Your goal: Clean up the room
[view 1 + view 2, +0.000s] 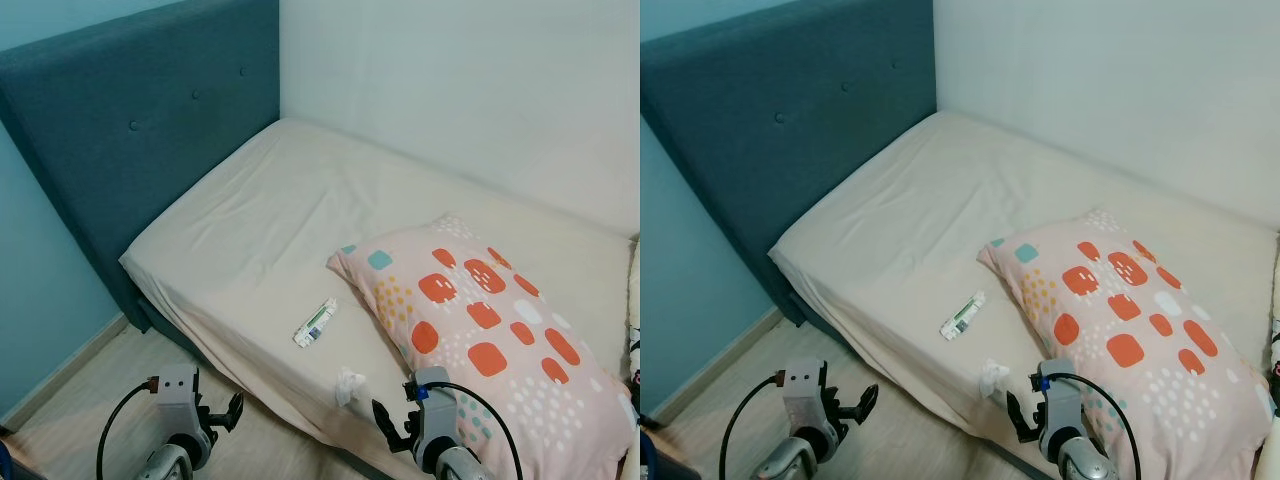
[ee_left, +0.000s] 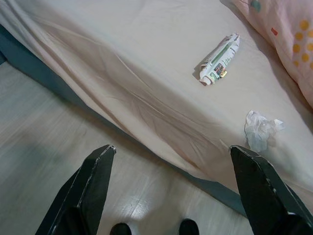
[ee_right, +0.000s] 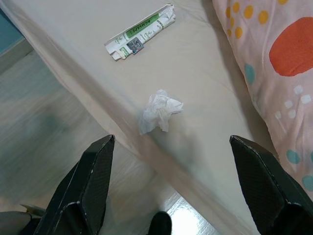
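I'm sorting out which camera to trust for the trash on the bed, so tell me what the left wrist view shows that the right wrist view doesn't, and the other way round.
Left wrist view alone: the dark bed base under the hanging sheet, and the open left gripper over the floor. Right wrist view alone: the pillow's big orange patch and the open right gripper, with the crumpled tissue between its fingers' line of sight. Both share the tissue, the rolled wrapper, the beige sheet, the pillow's edge and the wooden floor.
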`<state>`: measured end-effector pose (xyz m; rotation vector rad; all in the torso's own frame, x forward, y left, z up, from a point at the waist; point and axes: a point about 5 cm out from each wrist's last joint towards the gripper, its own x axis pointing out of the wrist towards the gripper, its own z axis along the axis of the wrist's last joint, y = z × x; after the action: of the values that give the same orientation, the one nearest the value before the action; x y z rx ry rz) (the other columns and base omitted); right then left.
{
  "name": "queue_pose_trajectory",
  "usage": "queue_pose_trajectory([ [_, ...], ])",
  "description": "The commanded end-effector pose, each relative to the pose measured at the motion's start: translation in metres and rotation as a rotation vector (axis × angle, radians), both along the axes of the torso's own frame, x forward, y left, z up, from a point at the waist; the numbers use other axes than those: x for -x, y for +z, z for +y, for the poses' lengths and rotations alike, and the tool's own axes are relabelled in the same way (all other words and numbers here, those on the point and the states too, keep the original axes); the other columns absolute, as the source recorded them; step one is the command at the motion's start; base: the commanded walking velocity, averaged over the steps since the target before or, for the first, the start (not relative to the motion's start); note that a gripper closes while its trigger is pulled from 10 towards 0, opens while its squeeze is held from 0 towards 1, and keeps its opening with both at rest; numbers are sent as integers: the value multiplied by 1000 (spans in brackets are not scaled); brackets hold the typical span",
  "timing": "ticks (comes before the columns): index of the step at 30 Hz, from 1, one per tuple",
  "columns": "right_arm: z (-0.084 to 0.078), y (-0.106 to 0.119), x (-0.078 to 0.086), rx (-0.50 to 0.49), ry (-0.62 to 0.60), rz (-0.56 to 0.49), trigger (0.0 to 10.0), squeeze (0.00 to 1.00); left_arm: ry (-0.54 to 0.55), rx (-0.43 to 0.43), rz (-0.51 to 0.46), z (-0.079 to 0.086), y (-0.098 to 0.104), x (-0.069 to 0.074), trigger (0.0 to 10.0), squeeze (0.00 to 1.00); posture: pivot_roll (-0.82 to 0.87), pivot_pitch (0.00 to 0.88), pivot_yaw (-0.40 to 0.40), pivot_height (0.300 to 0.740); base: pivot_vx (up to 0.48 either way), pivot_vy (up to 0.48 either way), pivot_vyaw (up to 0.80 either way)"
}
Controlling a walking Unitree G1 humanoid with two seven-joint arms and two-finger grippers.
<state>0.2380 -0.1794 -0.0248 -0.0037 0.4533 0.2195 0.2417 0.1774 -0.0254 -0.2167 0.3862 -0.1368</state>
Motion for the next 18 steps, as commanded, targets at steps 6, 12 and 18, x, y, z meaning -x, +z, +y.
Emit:
queue_pose_trajectory([
  [6,-1,-5,6,-4,-7,21,10000,0,-5,5,31,0,-5,5,10000,0,-107,164,-52,740,0,0,0],
  [12,-1,-5,6,-3,-2,19,10000,0,-3,8,31,0,-5,5,10000,0,-109,165,-54,740,0,0,0],
  [18,-1,-4,6,-2,-2,18,10000,0,-2,9,31,-1,-5,5,10000,0,-108,164,-56,740,0,0,0],
])
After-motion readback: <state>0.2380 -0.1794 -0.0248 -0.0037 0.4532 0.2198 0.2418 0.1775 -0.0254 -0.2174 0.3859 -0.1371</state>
